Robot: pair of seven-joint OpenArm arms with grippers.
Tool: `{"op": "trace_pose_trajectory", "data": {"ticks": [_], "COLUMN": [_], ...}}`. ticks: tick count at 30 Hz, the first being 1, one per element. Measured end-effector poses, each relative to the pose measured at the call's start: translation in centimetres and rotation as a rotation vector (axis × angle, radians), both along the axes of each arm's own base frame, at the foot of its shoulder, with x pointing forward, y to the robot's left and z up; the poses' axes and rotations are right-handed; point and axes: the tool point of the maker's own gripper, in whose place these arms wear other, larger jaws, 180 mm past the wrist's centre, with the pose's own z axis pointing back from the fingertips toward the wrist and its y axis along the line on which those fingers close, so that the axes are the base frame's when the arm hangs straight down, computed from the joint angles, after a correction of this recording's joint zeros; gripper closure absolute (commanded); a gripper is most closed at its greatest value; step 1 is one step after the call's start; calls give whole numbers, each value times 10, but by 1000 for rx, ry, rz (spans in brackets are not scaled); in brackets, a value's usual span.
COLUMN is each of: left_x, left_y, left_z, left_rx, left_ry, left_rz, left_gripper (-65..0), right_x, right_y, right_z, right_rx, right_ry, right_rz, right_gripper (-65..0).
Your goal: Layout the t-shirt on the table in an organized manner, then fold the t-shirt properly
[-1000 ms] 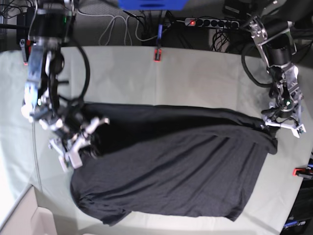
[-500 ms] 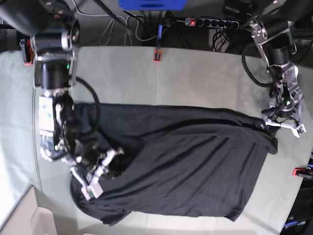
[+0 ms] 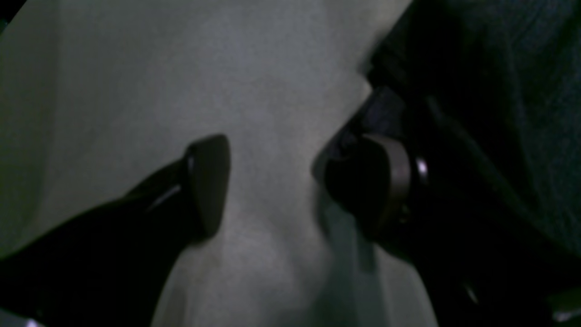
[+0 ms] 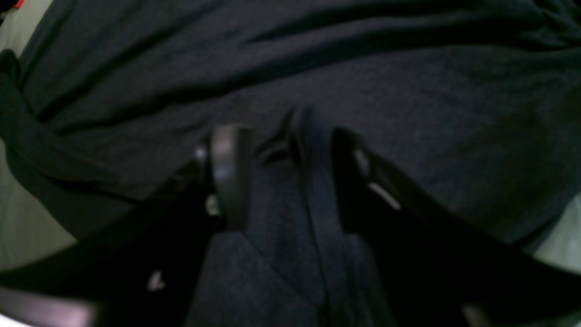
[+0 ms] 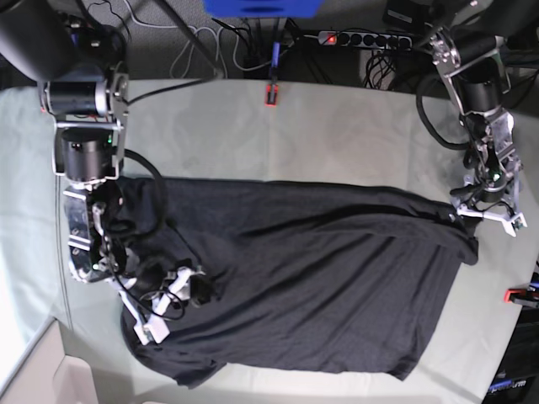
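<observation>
Cloth ridge sits between my right gripper (image 5: 173, 299) fingers, which stand apart, at about eight o'clock on the table (image 5: 337, 135). I judge I'm mid-fold on the t-shirt (image 5: 312, 286), which lies across the centre. At three o'clock my left gripper (image 5: 493, 217) is spread wide over bare table beside the hem; next I'd lift clear and smooth

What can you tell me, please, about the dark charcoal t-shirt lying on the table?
The dark charcoal soft cotton t-shirt lies spread and wrinkled across the pale grey-green table, one sleeve poking out at its lower left. The right gripper stands open astride a raised fold; the open left gripper rests at its far edge.
</observation>
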Motion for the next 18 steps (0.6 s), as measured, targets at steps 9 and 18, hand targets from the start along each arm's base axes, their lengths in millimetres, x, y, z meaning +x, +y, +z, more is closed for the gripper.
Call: {"op": "trace_pose_trajectory", "data": {"ticks": [9, 18], "left_x": [1, 12], "left_y": [-2, -4], "left_z": [0, 4], "left_rx": [-3, -21], "left_ry": [1, 4], "left_rz": [3, 7], "left_gripper": [-417, -415], "right_x": [-67, -160], "right_y": [-16, -6], "right_z": [5, -36], "right_rx": [-104, -105], "right_ry": [-91, 24], "right_rz": [22, 62], "right_gripper": [-377, -380]}}
